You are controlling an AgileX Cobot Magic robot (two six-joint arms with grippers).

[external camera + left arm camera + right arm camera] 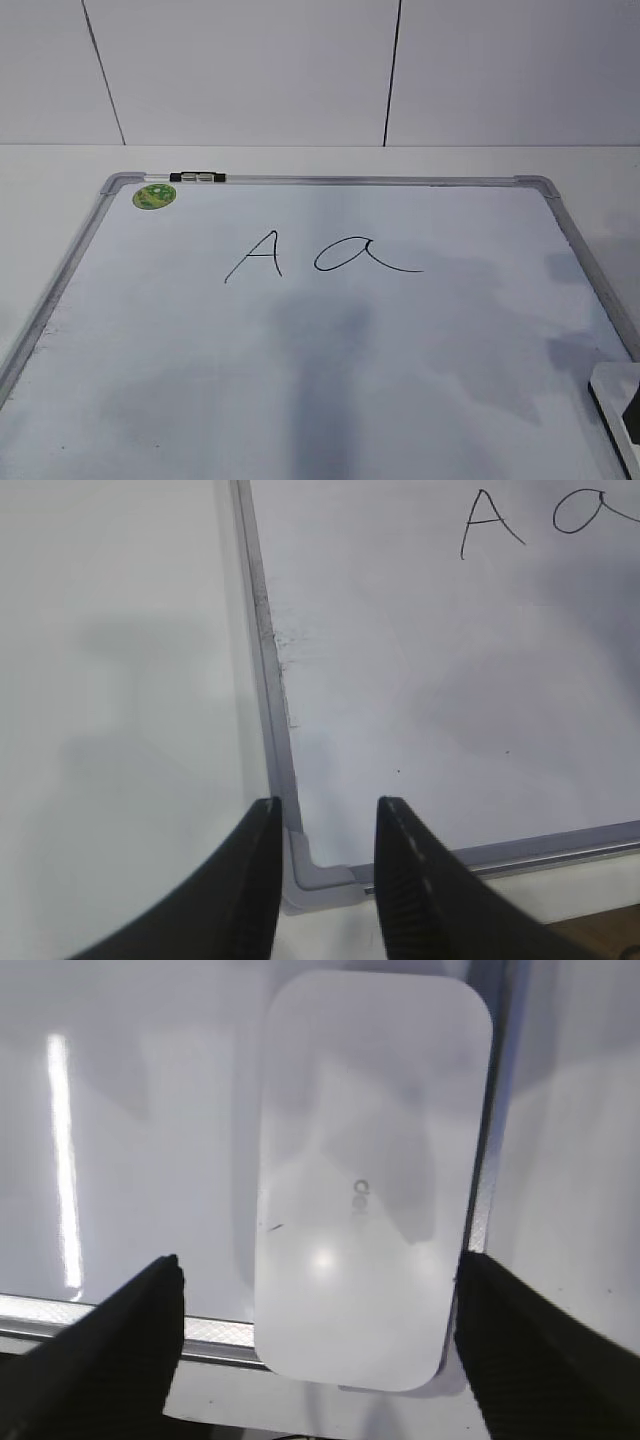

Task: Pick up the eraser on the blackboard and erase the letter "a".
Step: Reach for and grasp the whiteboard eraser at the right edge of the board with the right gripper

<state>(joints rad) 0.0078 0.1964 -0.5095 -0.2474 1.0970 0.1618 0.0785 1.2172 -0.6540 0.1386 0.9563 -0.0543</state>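
Observation:
The blackboard (330,340) is a white board with a silver frame, lying flat. On it are a capital "A" (255,257) and the cursive letter "a" (365,256); part of its loop also shows in the left wrist view (595,510). The white eraser (365,1175) lies at the board's near right corner, its edge showing in the exterior view (620,405). My right gripper (318,1275) is open, one finger on each side of the eraser, not touching it. My left gripper (325,815) is open and empty above the board's near left corner.
A green round sticker (154,196) and a black-and-silver clip (197,177) sit at the board's far left corner. The board lies on a white table (60,170) with a white panelled wall behind. The board's frame (120,1325) runs under my right gripper.

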